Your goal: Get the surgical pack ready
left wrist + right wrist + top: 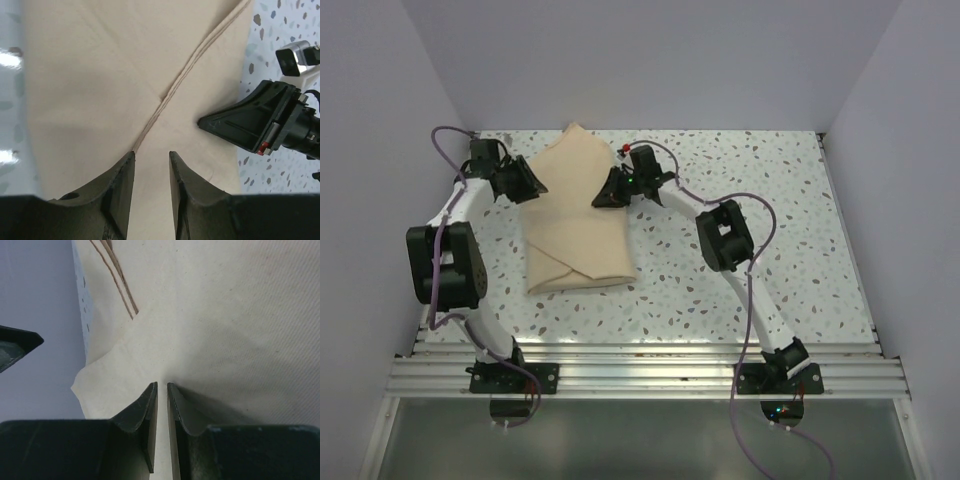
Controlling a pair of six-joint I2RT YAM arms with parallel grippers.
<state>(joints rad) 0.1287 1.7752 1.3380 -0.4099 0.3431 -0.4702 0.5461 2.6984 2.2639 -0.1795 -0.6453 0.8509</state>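
Note:
The tan wrap sheet [575,235] lies folded on the speckled table, with one corner pointing to the far wall. The steel tray and instruments are hidden. My left gripper [533,187] is at the sheet's left edge. In the left wrist view its jaws [151,159] stand a little apart over flat cloth [100,90] beside a seam. My right gripper [600,198] is at the sheet's right edge. In the right wrist view its jaws [162,385] are nearly shut against smooth cloth [225,315]. The right gripper also shows in the left wrist view [240,125].
The speckled table [760,170] is walled at the back and both sides. A metal rail [640,370] runs along the near edge, where the arm bases stand. The left arm's elbow [445,265] stands near the left wall.

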